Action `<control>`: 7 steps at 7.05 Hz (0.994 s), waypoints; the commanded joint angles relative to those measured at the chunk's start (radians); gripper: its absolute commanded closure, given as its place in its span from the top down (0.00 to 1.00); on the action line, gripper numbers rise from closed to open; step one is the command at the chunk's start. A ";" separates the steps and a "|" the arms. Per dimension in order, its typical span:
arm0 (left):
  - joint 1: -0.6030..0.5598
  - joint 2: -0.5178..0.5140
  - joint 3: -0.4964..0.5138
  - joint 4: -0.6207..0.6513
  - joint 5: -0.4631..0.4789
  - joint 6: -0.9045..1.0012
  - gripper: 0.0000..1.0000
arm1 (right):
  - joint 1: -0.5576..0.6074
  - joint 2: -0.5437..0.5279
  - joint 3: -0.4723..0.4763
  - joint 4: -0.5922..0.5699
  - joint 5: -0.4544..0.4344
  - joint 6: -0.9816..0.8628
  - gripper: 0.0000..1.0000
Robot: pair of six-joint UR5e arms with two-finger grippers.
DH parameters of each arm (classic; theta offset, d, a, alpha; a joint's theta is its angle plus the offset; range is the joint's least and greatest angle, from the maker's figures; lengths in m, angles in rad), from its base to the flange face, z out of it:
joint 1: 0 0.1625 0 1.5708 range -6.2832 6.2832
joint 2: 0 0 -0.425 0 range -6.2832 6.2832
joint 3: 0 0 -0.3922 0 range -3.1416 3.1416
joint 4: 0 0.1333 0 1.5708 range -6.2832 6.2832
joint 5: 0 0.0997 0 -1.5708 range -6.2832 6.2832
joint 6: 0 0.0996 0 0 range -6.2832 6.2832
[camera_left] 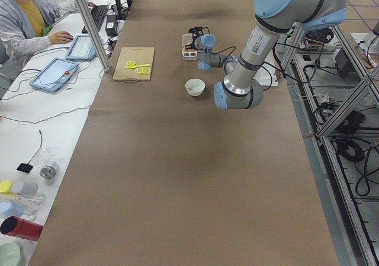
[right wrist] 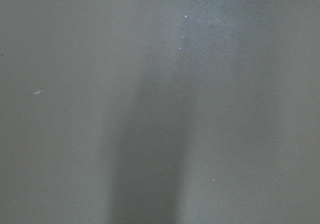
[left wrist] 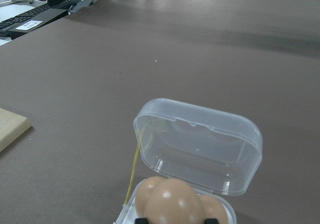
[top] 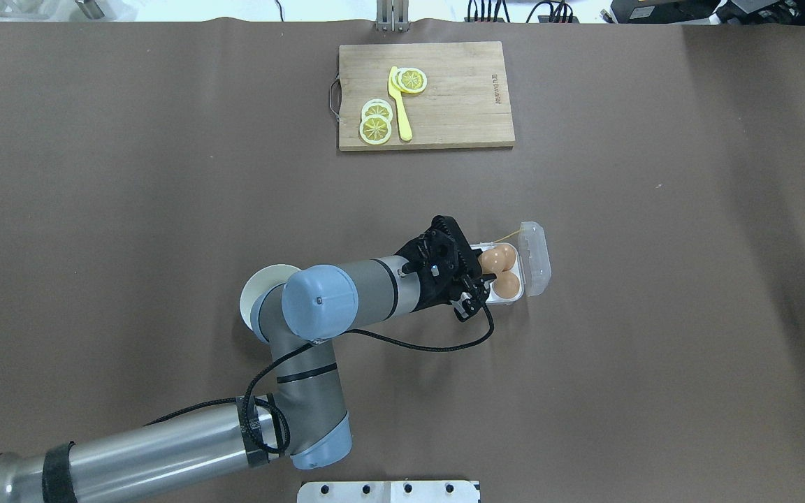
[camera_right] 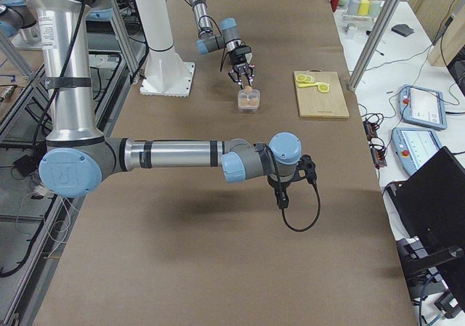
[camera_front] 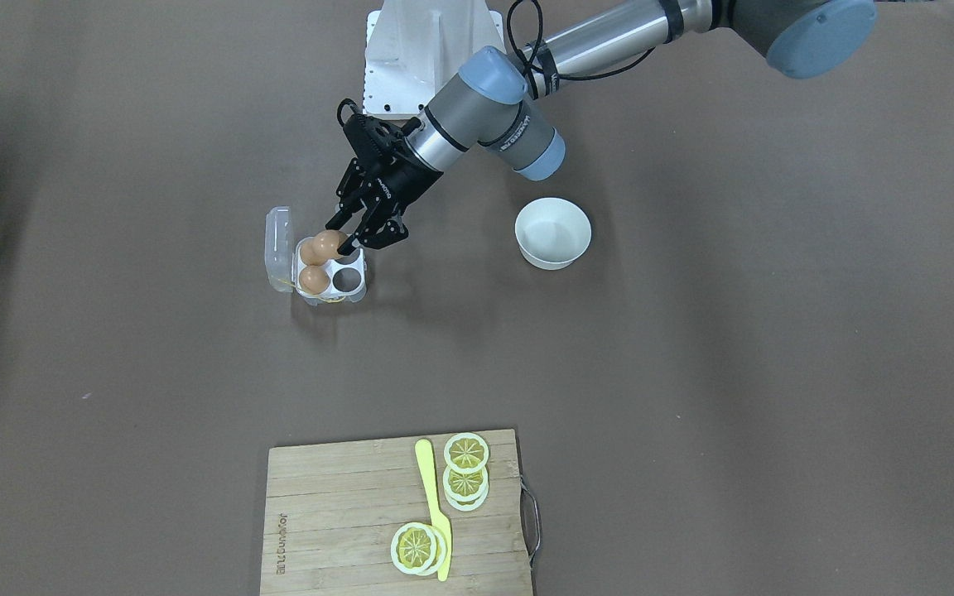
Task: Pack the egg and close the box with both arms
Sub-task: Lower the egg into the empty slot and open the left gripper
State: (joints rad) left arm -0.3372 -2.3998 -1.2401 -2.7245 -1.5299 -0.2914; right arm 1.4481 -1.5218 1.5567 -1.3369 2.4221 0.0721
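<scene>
Left end effector (camera_front: 340,236) clasping egg (camera_front: 328,243), just above open box (camera_front: 279,244)

Item 1: the small, smooth orange-brown egg (camera_front: 329,242) is clamped between the two black fingers of the left pincer (camera_front: 339,237), low over the box. It does not rest in a cup.

Item 2: the small square clear-plastic egg box (camera_front: 348,280) sits on the brown tabletop (camera_front: 692,372). Its hinged lid (left wrist: 200,149) is open and stands on the side away from the pincer. Two other brown eggs (camera_front: 314,279) fill the cups next to the lid; both cups on the pincer's side are empty.

Item 3: the grey-silver left arm (top: 374,286) extends to the box. The grey-silver right arm (camera_right: 174,154) stretches low over the tabletop, well apart from the box. The right pincer (camera_right: 282,194) points down; how its jaws stand cannot be told.
</scene>
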 commanded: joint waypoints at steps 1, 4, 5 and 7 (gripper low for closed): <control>0.014 0.001 0.011 -0.011 0.027 0.000 0.00 | 0.000 0.000 0.000 -0.001 0.000 0.000 1.00; 0.014 0.001 0.011 -0.009 0.028 0.000 0.00 | 0.000 0.000 0.000 -0.001 0.002 0.000 1.00; 0.014 -0.001 0.011 -0.011 0.027 -0.002 0.00 | 0.000 0.002 0.002 -0.001 0.002 0.002 1.00; 0.014 -0.002 0.010 -0.014 0.028 -0.002 0.98 | 0.000 0.002 0.008 -0.001 0.002 0.006 1.00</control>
State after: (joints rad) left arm -0.3237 -2.4010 -1.2296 -2.7358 -1.5028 -0.2928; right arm 1.4481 -1.5198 1.5600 -1.3376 2.4237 0.0746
